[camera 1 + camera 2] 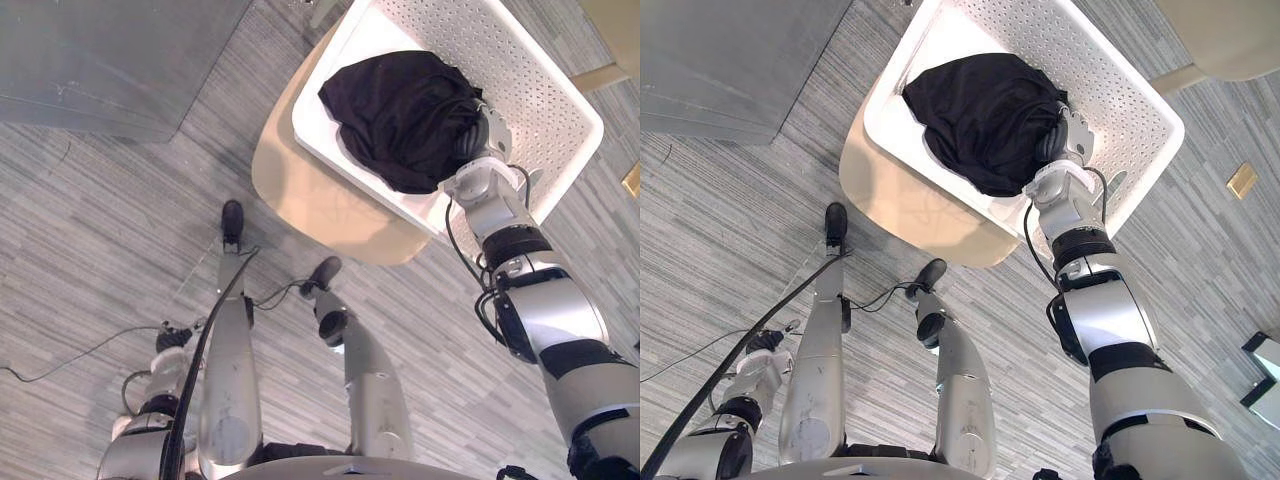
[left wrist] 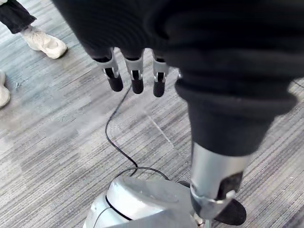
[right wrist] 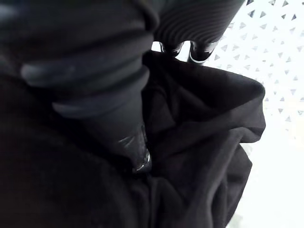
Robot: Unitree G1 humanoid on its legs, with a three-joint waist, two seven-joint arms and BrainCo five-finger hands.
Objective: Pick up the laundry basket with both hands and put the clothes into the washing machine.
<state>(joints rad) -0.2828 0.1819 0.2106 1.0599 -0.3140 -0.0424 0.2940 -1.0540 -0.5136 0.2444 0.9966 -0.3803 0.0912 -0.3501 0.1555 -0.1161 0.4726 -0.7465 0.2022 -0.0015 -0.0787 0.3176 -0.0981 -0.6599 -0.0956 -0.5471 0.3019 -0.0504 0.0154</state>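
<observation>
While the white laundry basket (image 1: pixel 545 95) is sitting on the round beige table (image 1: pixel 300 195), the black clothes (image 1: pixel 400 110) are lying bundled inside it. The right hand (image 1: pixel 478 135) is reaching over the basket's near rim and pressing into the clothes, though I cannot tell whether it is gripping them. The left hand (image 2: pixel 137 71) is hanging low over the grey floor (image 2: pixel 57 142), straightened out and holding nothing.

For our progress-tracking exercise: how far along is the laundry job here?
Done: nothing visibly; the black garment lies in the white laundry basket on a beige table. In hand: the right hand reaches into the garment. Left to do: the left hand hangs open; lifting, loading remain.
</observation>
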